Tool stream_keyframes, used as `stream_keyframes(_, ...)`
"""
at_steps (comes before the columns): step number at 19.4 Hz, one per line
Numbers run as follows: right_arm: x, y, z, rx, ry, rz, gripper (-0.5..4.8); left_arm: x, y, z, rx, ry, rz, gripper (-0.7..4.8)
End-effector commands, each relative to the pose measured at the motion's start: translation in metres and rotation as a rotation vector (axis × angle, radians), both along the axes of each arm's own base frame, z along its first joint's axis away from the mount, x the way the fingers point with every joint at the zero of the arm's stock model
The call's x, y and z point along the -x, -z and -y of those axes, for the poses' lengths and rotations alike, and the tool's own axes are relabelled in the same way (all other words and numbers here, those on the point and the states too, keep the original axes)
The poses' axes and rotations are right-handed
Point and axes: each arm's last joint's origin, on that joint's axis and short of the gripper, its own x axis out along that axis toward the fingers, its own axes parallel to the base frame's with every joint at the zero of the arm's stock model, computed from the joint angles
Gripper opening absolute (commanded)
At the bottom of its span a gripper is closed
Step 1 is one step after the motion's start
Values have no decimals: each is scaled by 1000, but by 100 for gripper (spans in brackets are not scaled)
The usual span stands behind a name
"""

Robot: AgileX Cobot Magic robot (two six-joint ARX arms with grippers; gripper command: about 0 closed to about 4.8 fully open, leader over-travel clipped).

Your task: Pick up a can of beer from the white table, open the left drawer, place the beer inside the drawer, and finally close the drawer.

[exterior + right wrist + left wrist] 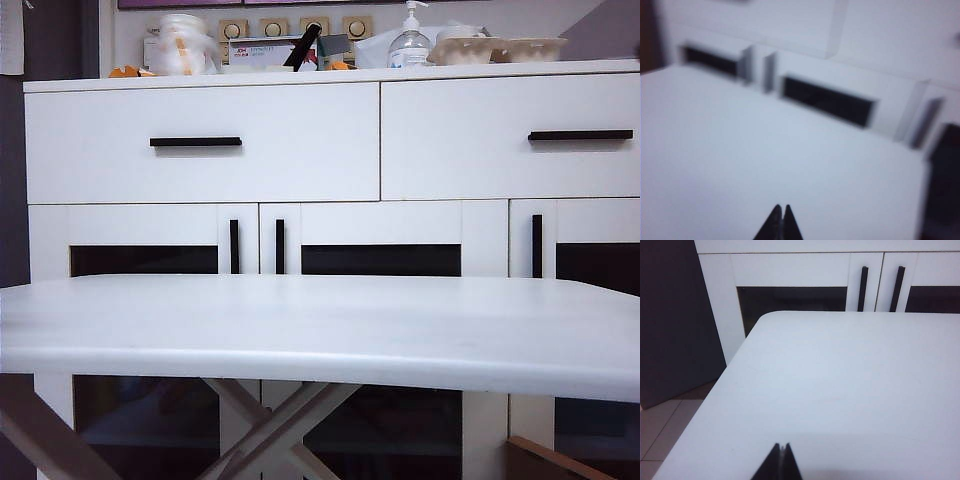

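Note:
The white table (pixel 320 330) fills the lower half of the exterior view, its top bare. Behind it the left drawer (pixel 100 140) is closed, with its black bar handle (pixel 196 142) level. No can of beer shows in any view. My left gripper (pixel 782 446) is shut and empty above the table's near left part (pixel 840 380). My right gripper (pixel 781 207) is also shut and empty above the table (pixel 765 150); that view is blurred. Neither arm appears in the exterior view.
The right drawer (pixel 450 135) with its handle (pixel 580 135) is closed. Glass-paned doors (pixel 380 260) sit below the drawers. On the cabinet top stand a jar (pixel 182 45), a box, a pump bottle (pixel 409 42) and egg cartons (pixel 500 48).

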Motion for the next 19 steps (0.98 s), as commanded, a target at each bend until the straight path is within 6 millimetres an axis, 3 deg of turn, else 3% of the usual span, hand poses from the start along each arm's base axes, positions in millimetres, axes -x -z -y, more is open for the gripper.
stream_keyframes(1, 3, 7, 9, -42, 74, 143, -1, 0, -1, 0, -6, 4, 8, 0)
stream_keyframes(7, 11, 33, 28, -44, 253, 216, -1, 0, -1, 0, -6, 3, 8, 0)
stream_keyframes(13, 4, 65, 31, -11, 292, 64, -1, 0, -1, 0, -6, 4, 8, 0)
stream_keyframes(19, 4, 69, 31, -3, 294, 25, -1, 0, -1, 0, -6, 4, 8, 0)
